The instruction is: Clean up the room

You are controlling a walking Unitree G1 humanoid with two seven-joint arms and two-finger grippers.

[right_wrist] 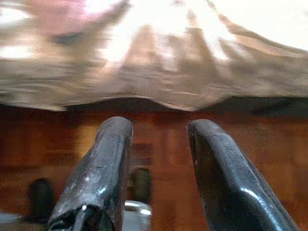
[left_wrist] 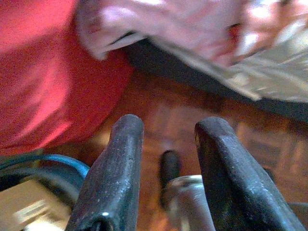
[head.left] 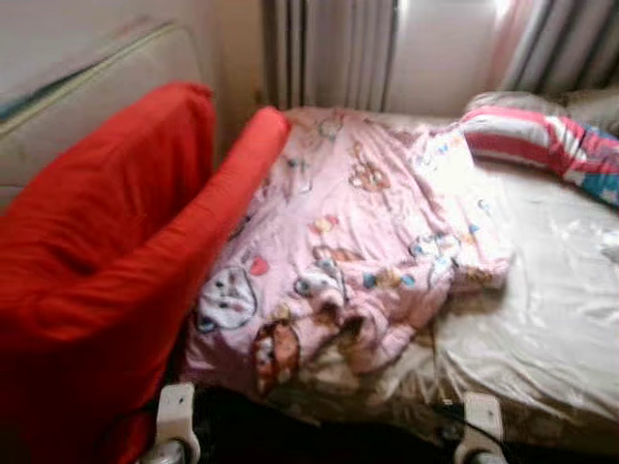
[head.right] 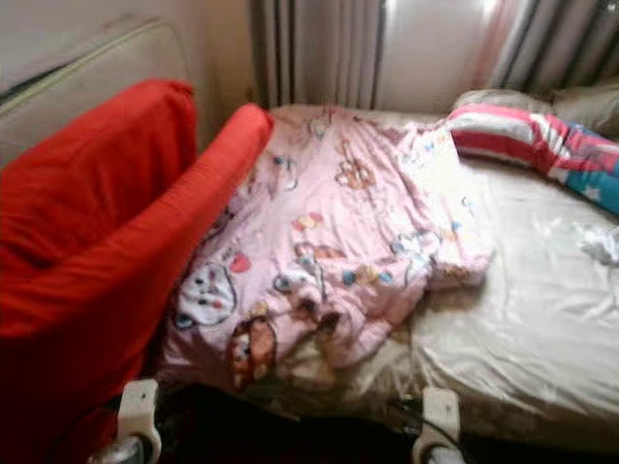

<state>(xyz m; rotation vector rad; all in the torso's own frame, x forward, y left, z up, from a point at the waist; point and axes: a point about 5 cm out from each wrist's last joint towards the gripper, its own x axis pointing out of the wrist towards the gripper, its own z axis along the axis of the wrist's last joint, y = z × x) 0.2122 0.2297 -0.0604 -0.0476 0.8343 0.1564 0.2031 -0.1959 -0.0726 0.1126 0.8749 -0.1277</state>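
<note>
Pink cartoon-print quilt (head.left: 358, 251) lying rumpled across the bed (head.left: 551, 329), ahead of and above both low-hanging grippers, its bunched near edge spilling over the foot of the mattress between them. Left gripper (left_wrist: 166, 144) with jaws apart and empty over the wooden floor (left_wrist: 202, 120), red sofa cushion (head.left: 106, 280) close on its outer side and the quilt's hem just beyond its tips; right gripper (right_wrist: 159, 144) likewise with jaws apart and empty, pale sheet edge hanging ahead of it. Farther off, striped pillow (head.left: 542, 145) at the head of the bed, grey curtains (head.left: 329, 53) behind.
</note>
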